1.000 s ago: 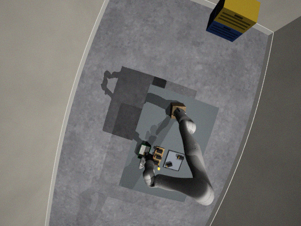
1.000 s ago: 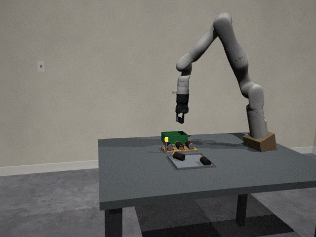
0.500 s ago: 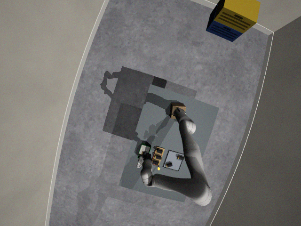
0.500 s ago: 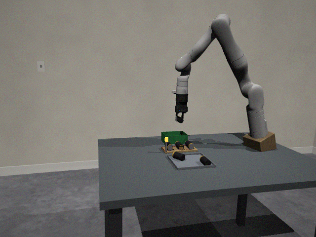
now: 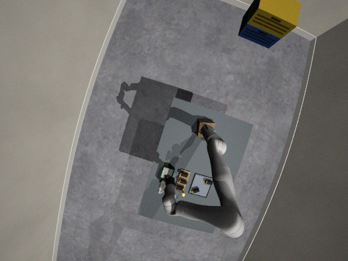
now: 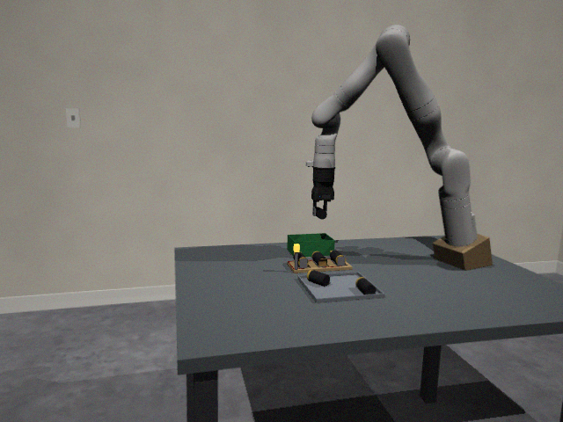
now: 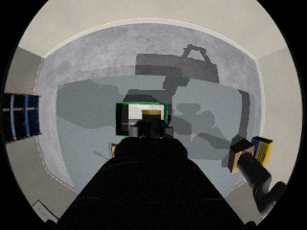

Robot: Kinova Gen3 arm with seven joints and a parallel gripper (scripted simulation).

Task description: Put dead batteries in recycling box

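- The lit bulb (image 6: 296, 248) glowed yellow at the left end of the holder (image 6: 318, 265), and three batteries lay in the holder's bays.
- The green box (image 6: 310, 243) stood on the table (image 6: 254, 313) just behind the holder, open side up. In the wrist view its pale inside showed just ahead of the fingers.
- The end effector (image 6: 320, 212) hung well above the box, pointing straight down. It was partly closed on a dark battery (image 6: 322, 212) held crosswise between its fingers.
- Right of and in front of the holder lay the tray (image 6: 339, 287) with two loose batteries, one to the left (image 6: 318, 277) and one to the right (image 6: 366, 285).
- The arm's base (image 6: 464, 252) sat at the far right corner of the table.
- I judged the step in hand to be carrying a dead battery to the box for the drop.
- The next move would call for centring over the opening, lowering a little, then opening the fingers so the battery fell inside without tipping the box.
- I could not tell whether another battery already lay in the box.
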